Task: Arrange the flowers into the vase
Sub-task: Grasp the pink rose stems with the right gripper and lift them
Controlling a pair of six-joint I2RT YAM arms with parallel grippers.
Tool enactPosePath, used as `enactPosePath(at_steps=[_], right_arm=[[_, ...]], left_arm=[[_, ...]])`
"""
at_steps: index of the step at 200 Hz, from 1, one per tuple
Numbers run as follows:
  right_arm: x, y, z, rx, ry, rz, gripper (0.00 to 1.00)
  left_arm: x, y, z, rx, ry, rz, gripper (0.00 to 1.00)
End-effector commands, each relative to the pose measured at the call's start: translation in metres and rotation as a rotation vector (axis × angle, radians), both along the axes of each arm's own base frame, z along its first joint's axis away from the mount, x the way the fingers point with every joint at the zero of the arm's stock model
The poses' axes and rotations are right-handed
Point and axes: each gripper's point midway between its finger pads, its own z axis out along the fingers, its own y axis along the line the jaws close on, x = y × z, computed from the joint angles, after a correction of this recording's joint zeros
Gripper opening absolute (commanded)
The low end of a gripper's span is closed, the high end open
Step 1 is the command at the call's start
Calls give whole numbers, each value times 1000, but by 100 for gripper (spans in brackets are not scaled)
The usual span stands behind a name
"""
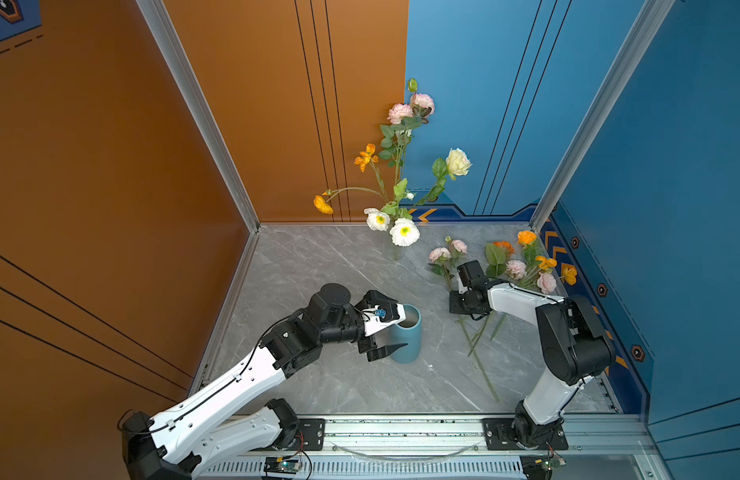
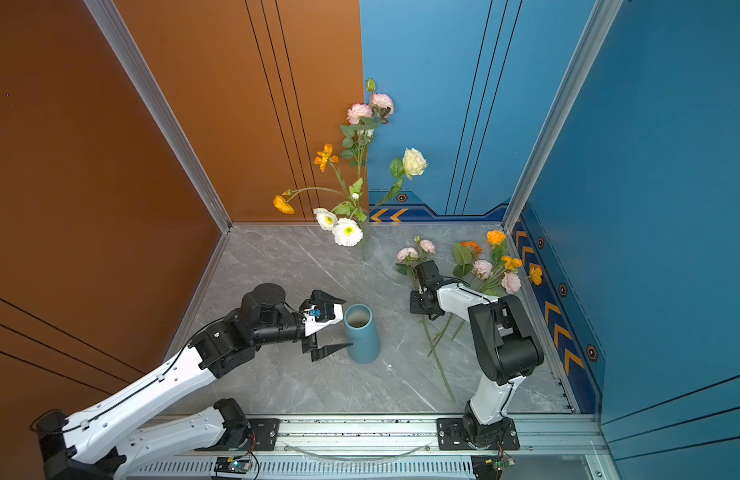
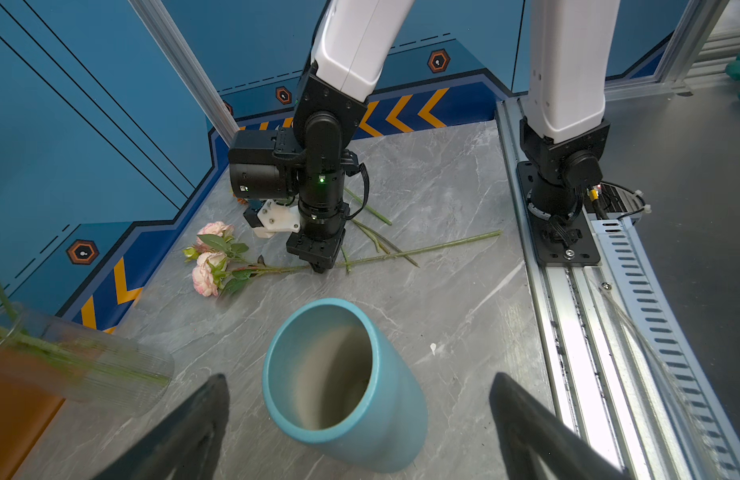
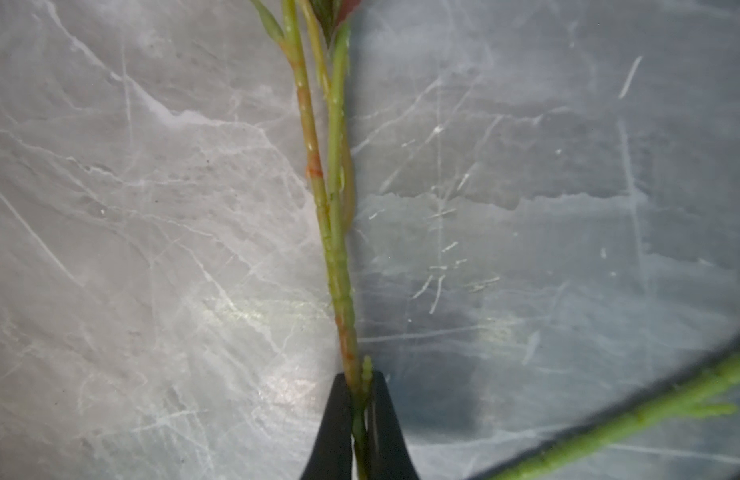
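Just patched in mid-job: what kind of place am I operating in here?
Probably a purpose-built robot test cell: aluminium frame posts, printed orange panels and blue panels, and the left arm and right arm bolted to a metal rail along the marble-look tabletop.

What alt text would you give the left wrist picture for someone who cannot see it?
An empty blue vase stands on a grey marble table, just ahead of the wide-open left gripper. Behind it the right gripper is pinched shut on a pink-flowered stem lying on the table, with a blurred clear glass vase of stems close by.
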Motion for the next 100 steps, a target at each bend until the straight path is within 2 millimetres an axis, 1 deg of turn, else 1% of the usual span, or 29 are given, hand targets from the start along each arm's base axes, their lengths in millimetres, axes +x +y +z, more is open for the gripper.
enactPosePath(at_steps=[1,16,31,59,73,82,84,85,87,88,100], right_arm=[[3,5,18,15,-46,29,0],[2,3,34,20,-82,27,0],[-2,-3,55,36,-123,1,0],[-11,-19,104,131,-266,-112,0],[-16,-29,137,193,-387,-179,0],[-21,-34,161,227,-473,-211,0],[-22,-36,166,232,-492,-222,0],[-22,-37,165,231,-492,-225,0],[-24,-38,175,241,-526,-231,0],[-24,-39,175,241,-527,-235,0],[-32,-45,215,286,-672,-259,0]], left_arm=[[2,2,-5,-2,24,12,98],[3,3,-3,-7,26,14,98],[4,4,-1,-15,26,17,98],[4,8,6,-42,16,18,98],[4,10,11,-69,2,19,98],[5,13,10,-75,9,26,98],[7,12,15,-94,-9,28,98],[8,12,16,-97,-11,28,98],[8,12,17,-102,-13,29,98],[8,12,17,-104,-13,29,98],[11,14,19,-116,-7,34,98]])
